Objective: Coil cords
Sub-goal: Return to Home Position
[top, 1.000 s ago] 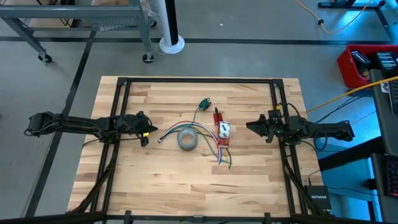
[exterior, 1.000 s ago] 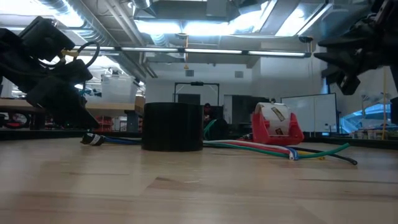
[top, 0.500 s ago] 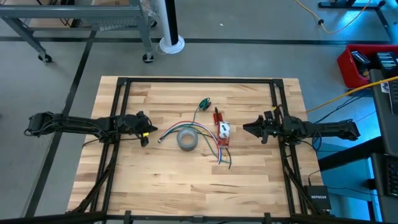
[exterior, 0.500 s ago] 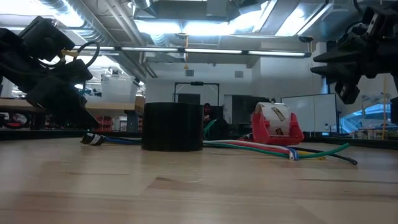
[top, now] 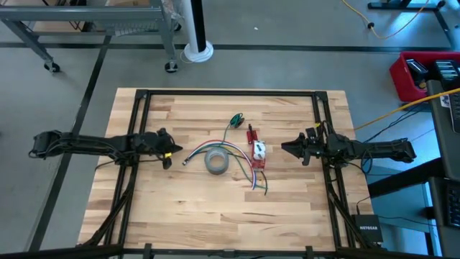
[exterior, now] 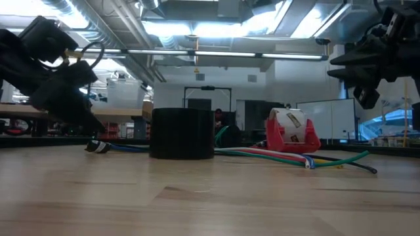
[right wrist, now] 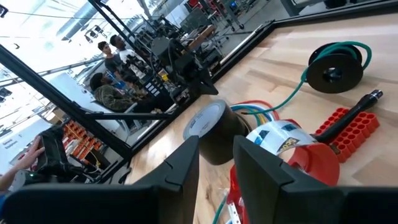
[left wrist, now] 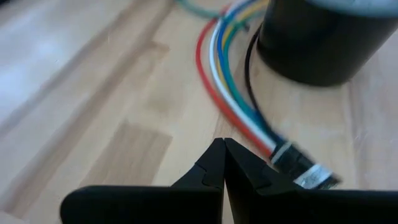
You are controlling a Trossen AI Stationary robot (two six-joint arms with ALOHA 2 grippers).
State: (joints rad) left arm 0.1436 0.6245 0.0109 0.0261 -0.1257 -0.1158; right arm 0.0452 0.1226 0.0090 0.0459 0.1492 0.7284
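The coiled cord (top: 236,119) is seen lying on the table (top: 180,216), upper middle of the high view, near the tape roll (top: 215,161). The left gripper (top: 169,158) is held at middle left, its 2 fingers pressed together. The right gripper (top: 284,147) is held at middle right, fingers spread.

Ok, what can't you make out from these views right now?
- The coiled cord: too small in the high view to judge its winding; in the low view the tape roll hides part of it.
- Its loose tail: in the right wrist view it runs to the coloured wires by the tape roll, so the end is hard to pick out.
- The plug on the coloured wires: blurred in the left wrist view.
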